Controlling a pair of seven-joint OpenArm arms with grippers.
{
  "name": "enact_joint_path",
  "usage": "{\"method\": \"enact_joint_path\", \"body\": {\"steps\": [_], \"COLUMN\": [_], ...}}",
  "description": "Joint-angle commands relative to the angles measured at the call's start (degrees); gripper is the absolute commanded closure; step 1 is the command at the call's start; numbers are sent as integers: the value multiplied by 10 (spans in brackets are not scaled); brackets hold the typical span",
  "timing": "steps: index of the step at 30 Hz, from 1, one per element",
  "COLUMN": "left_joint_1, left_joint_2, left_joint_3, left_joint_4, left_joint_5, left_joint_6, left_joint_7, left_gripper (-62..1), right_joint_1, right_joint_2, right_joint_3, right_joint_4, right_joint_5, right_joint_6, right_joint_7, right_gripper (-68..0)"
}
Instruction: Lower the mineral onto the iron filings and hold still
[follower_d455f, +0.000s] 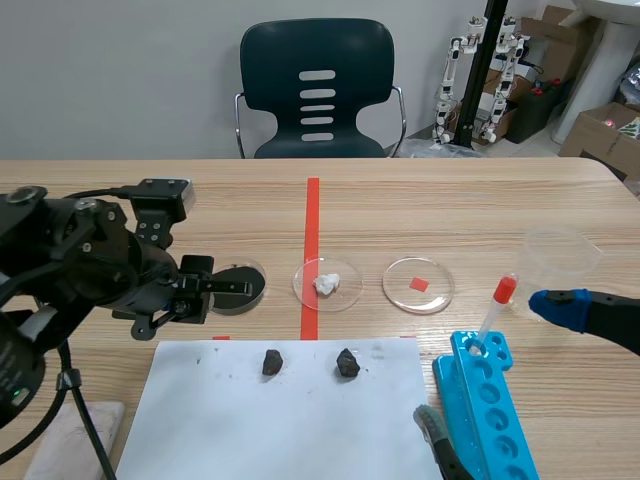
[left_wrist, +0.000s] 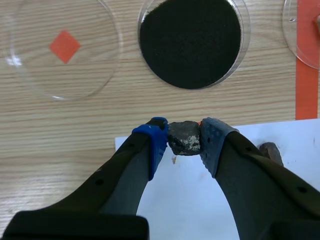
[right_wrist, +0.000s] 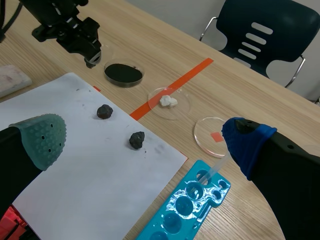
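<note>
Left gripper (left_wrist: 184, 145) pinches the mineral (left_wrist: 184, 138), pads (left_wrist: 156, 137) covering its sides, over the paper (left_wrist: 185, 200) edge, short of the filings dish (left_wrist: 190, 42). Right gripper (right_wrist: 145, 140) gapes wide, its arm mostly cut off.

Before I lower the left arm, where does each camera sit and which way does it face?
Scene view: between the arms, facing across the table toward the chair; left arm shows at the picture's left, right fingers low at its right.
Left wrist view: on the left arm, looking down past the left fingers, shut on the mineral, to the filings dish ahead.
Right wrist view: on the right arm, facing over the paper toward the left arm; own fingers open.
Shared: all three show the filings dish.
</note>
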Motion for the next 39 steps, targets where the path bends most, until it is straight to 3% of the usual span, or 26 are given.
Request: {"method": "enact_joint_path", "body": {"steps": [1, 12, 25, 39], "left_joint_1": [-24, -146, -224, -278], "left_joint_2": [13, 70, 85, 102], "left_joint_3": [1, 2, 2, 2], "left_joint_4": [-10, -161, -278, -386], "left_joint_5": [-4, -3, -1, 3], "left_joint_6": [2, 3, 5, 5], "left_joint_7": [-5, -5, -10, -68], "left_gripper": [-113, -113, -113, -113], "right_joint_1": [2, 2, 2, 2], "right_joint_2": [0, 0, 0, 0], "right_joint_3": [3, 3, 3, 3], "right_joint_4": [13, 13, 13, 13], "right_joint_5": [7, 7, 7, 7], "right_joint_6": [-3, -3, -3, -3], "right_joint_7": [9, 9, 9, 9], "right_gripper": [-679, -679, -679, -679]}}
